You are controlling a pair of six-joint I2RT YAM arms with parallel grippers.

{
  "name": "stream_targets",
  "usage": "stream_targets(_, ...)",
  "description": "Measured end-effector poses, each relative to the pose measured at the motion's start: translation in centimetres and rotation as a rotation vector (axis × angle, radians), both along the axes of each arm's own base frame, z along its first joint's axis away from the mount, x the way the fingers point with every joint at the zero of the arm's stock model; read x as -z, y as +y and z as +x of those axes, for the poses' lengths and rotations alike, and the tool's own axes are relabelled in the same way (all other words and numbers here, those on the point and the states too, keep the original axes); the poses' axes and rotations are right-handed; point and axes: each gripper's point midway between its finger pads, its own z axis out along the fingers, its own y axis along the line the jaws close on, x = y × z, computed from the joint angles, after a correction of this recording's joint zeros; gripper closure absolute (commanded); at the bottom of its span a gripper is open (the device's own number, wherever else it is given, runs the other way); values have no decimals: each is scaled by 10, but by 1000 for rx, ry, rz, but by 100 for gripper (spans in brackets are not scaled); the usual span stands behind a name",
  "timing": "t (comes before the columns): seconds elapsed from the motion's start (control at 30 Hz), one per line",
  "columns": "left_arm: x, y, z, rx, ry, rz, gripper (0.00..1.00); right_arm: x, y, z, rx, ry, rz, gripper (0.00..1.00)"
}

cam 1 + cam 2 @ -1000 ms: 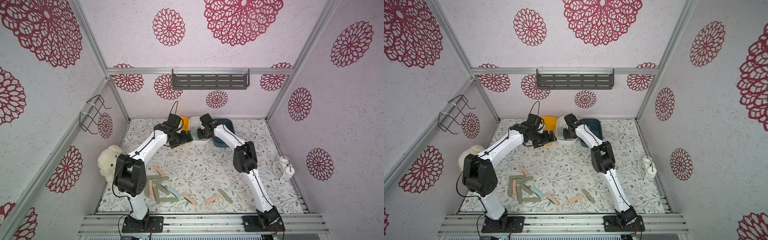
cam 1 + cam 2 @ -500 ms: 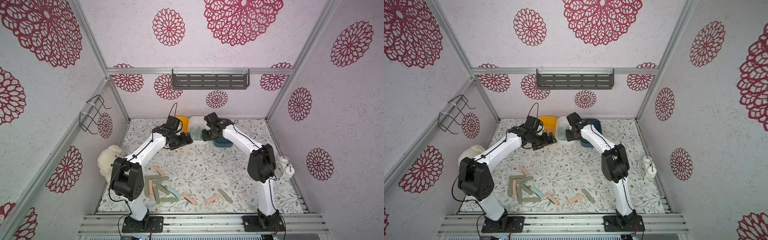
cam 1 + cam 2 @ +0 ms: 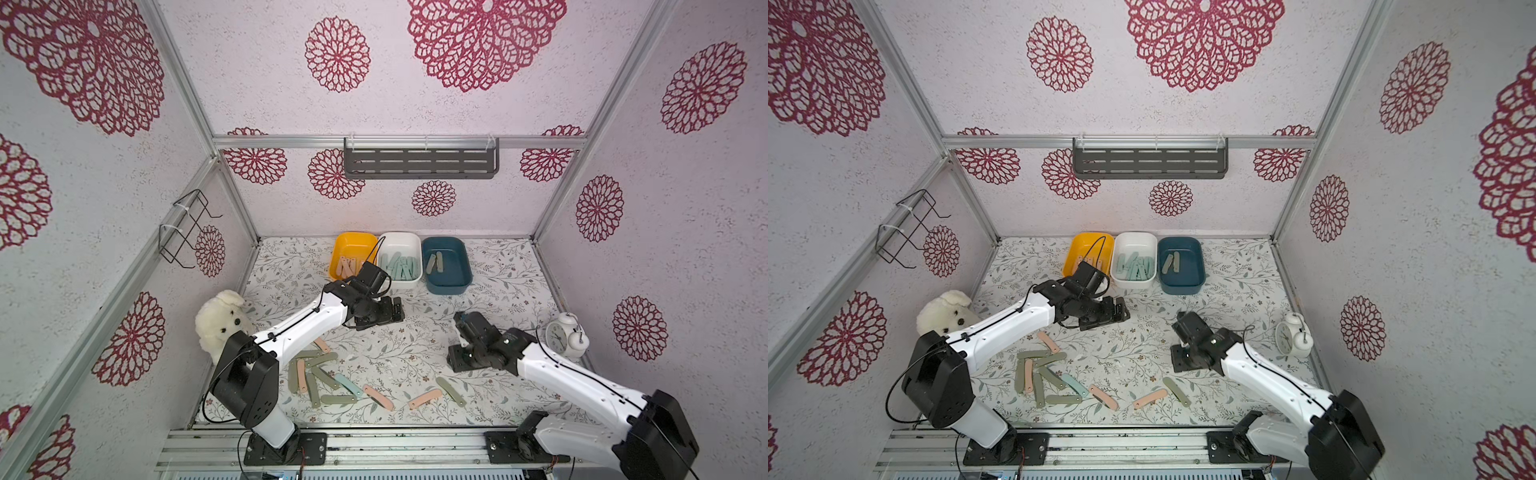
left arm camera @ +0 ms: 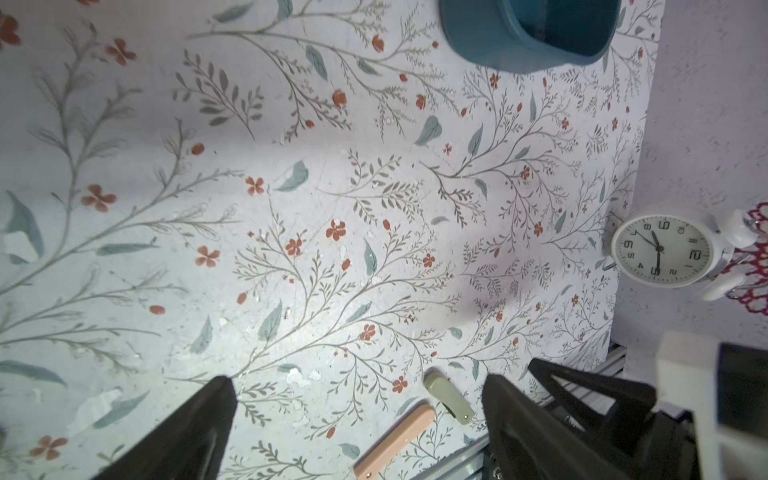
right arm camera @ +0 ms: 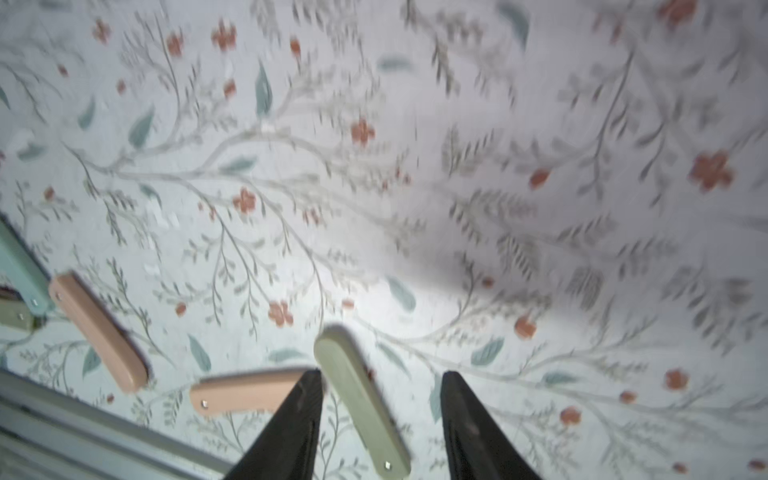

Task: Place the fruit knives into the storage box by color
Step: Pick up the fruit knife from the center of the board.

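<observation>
Hour numerals on the white alarm clock (image 4: 664, 250) dial

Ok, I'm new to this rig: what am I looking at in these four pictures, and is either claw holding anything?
Two white robot arms work on a floral table. Both top views come from one camera head overhead. The other two pictures come from a camera on each arm's wrist, looking out past its black fingers.

At the back stand three boxes. The yellow box holds peach knives, the white box holds mint knives, and the blue box holds olive knives. About a dozen unsorted fruit knives lie near the front edge.

The left gripper hangs in front of the boxes, wide open and empty. The right gripper hangs over one loose olive knife, jaws apart, holding nothing.

The plush toy and alarm clock are bystanders.
</observation>
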Motion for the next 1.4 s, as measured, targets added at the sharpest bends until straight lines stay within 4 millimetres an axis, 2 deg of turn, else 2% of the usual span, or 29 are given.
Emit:
stream_targets(0.07, 5, -4, -7, 4, 11, 5, 3, 11, -5, -24, 8, 36, 9, 50)
stream_targets(0.13, 7, -6, -10, 5, 16, 7, 3, 20, -6, -39, 19, 60, 14, 50)
stream_targets(0.3, 6, -9, -9, -6, 7, 2, 3, 35, -8, -58, 37, 106, 0, 49)
stream_targets(0.63, 1, -6, -6, 10, -20, 28, 3, 52, 4, -49, 37, 129, -57, 47)
stream_targets(0.8, 1, -5, -4, 19, -28, 32, 3, 58, 10, -42, 33, 122, -81, 50)
stream_targets(1.0, 0, 0, 1, 10, -31, 31, 3, 58, 17, -31, 31, 97, -99, 51)
stream_targets(1.23, 0, 4, 5, 6, -34, 30, 3, 59, 18, -20, 51, 71, -128, 68)
stream_targets(1.4, 0, 7, 7, 2, -36, 31, 3, 59, 14, -16, 79, 70, -122, 72)
